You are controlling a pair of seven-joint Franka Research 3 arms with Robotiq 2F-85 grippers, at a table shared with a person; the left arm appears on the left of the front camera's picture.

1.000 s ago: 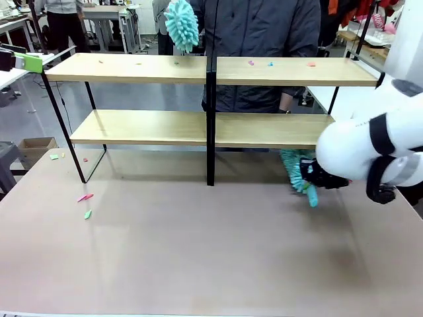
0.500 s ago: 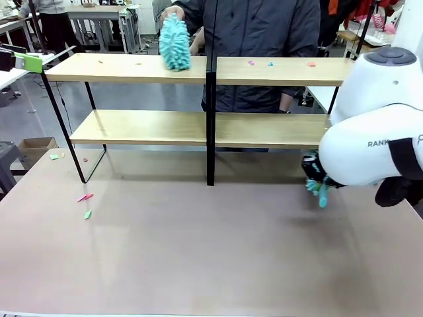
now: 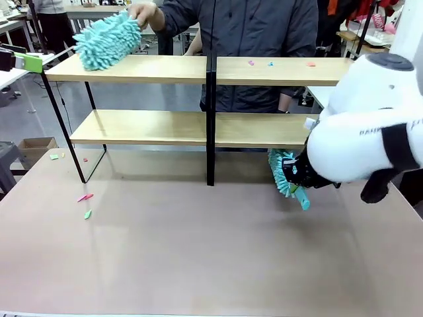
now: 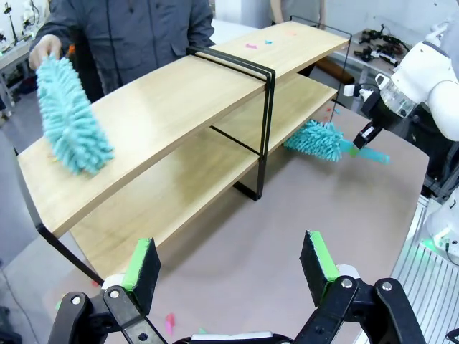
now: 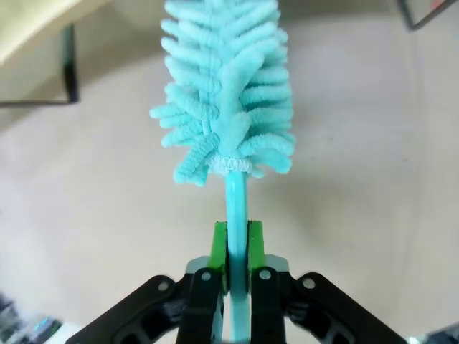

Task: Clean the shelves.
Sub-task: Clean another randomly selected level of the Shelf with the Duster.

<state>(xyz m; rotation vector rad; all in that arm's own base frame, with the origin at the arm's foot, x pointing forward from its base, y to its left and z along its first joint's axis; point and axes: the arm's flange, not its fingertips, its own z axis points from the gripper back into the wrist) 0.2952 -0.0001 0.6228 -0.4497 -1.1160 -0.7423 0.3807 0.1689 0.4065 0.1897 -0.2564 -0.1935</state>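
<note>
The shelves (image 3: 132, 68) stand across the far half of the table, two wooden boards on a black frame. A person's hand (image 3: 142, 12) presses a fluffy teal duster (image 3: 106, 41) onto the left end of the top board. My right gripper (image 5: 235, 247) is shut on the thin handle of a second teal duster (image 5: 228, 93). In the front view that duster (image 3: 283, 170) hangs low over the table, its head reaching in under the lower board's right half. My left gripper (image 4: 228, 261) is open and empty, off the rack's left end, looking along the shelves (image 4: 165, 107).
Small pink and blue scraps (image 3: 251, 63) lie on the right half of the top board. More scraps (image 3: 86, 197) lie on the table near the rack's left leg. A cardboard box (image 3: 36, 146) sits on the floor at the left. The table's near half is bare.
The person's duster has swept left along the top board, from the centre upright to the left end. My right arm has carried its duster a little left, toward the lower board.
</note>
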